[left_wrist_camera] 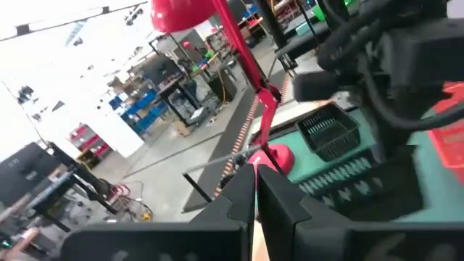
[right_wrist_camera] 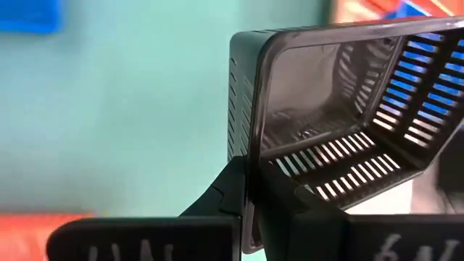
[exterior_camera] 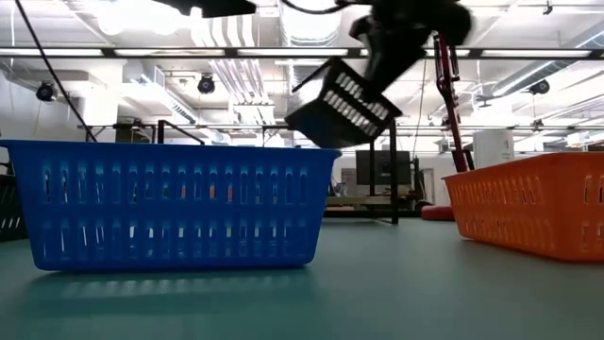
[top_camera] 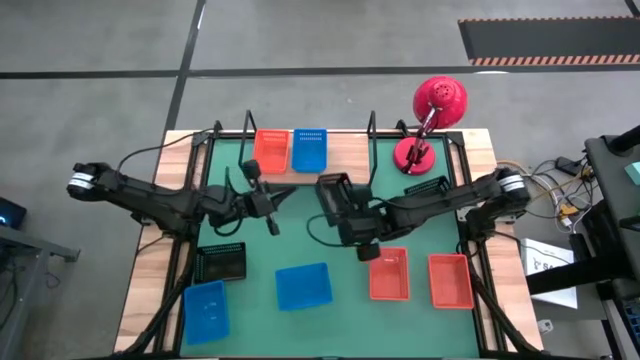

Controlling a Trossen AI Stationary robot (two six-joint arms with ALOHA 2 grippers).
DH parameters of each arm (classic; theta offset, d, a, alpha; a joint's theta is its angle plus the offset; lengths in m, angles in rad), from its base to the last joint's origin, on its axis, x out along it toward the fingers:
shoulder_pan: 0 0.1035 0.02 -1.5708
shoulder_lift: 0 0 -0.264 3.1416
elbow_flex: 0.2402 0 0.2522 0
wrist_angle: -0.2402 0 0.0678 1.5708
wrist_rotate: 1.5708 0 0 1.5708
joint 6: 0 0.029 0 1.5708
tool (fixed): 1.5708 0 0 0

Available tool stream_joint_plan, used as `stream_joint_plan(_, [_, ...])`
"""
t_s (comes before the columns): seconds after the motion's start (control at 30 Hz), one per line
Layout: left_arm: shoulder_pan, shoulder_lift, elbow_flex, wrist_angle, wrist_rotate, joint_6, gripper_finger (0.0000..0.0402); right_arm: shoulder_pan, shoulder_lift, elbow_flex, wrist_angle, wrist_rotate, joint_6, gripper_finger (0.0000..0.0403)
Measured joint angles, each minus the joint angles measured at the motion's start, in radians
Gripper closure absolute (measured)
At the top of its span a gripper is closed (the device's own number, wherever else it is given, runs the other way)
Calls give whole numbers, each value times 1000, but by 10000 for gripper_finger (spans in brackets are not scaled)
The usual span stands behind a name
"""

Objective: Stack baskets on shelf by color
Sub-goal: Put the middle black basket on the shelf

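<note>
Right gripper [right_wrist_camera: 254, 190] pinches one wall of a black basket [exterior_camera: 342, 102], held tilted in the air above mid-table. Edge grip: basket may swing or slip before reaching the shelf [top_camera: 345, 150]. Left gripper [top_camera: 272, 203] closed, empty, beside it.

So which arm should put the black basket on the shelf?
The right. Its gripper is already shut on the black basket, lifted off the mat just in front of the shelf. The left gripper is shut and empty.

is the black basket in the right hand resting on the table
No, the low view shows the black basket tilted in the air, held by the right hand well above the table.
</note>
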Motion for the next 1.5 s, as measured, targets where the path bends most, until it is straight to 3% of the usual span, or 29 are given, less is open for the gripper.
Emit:
stream_joint_plan(0.23, [-10, -123, -113, 6, 2, -49, 402, -52, 210, 307, -387, 107, 173, 392])
stream_joint_plan(0.53, [-11, -168, -144, 16, 8, -57, 402, -221, 304, 492, -466, -5, 161, 392])
stream_joint_plan(1.2, [-11, -159, -139, 18, 10, -23, 402, -430, 310, 442, -369, -31, -5, 392])
stream_joint_plan(1.5, [-11, -159, -139, 18, 10, -22, 402, -485, 313, 353, -265, -34, -103, 392])
